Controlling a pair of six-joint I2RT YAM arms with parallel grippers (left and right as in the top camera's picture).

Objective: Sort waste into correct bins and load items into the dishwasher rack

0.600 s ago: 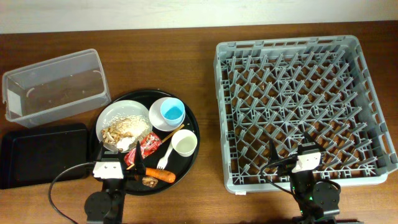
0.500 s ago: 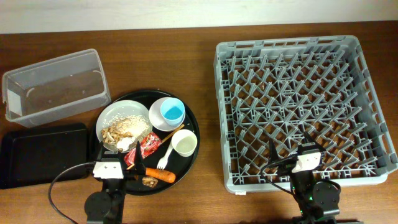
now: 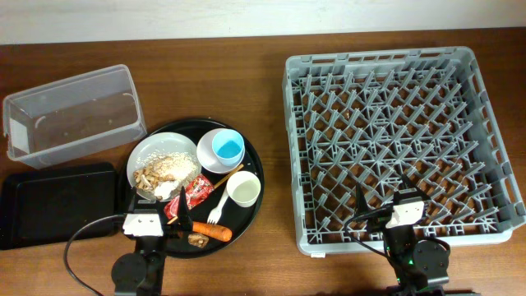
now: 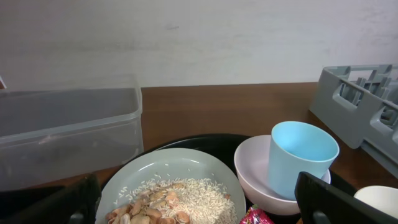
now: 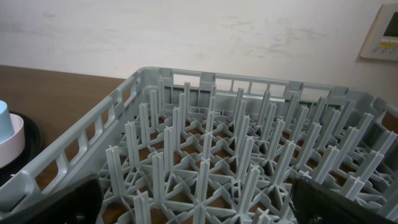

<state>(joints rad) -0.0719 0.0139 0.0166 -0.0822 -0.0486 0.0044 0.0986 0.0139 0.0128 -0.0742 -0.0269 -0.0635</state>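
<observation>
A white plate (image 3: 156, 154) carries pale food scraps (image 3: 168, 167) on the round black tray (image 3: 256, 168). Beside it a light blue cup (image 3: 228, 148) stands in a small white bowl (image 3: 209, 156). A white cup (image 3: 243, 190), white fork (image 3: 217, 210), red-and-white wrapper (image 3: 187, 197), orange carrot (image 3: 212, 230) and brown bits (image 3: 198, 240) also lie on that tray. My left gripper (image 3: 156, 201) is open and empty at the tray's near edge, facing the plate (image 4: 168, 168) and blue cup (image 4: 301, 155). My right gripper (image 3: 386, 197) is open and empty over the near edge of the grey dishwasher rack (image 3: 394, 123).
A clear plastic tub (image 3: 74, 115) stands at the back left, also in the left wrist view (image 4: 68, 124). A flat black tray (image 3: 53, 201) lies in front of it. The rack's upright pegs (image 5: 205, 143) fill the right wrist view.
</observation>
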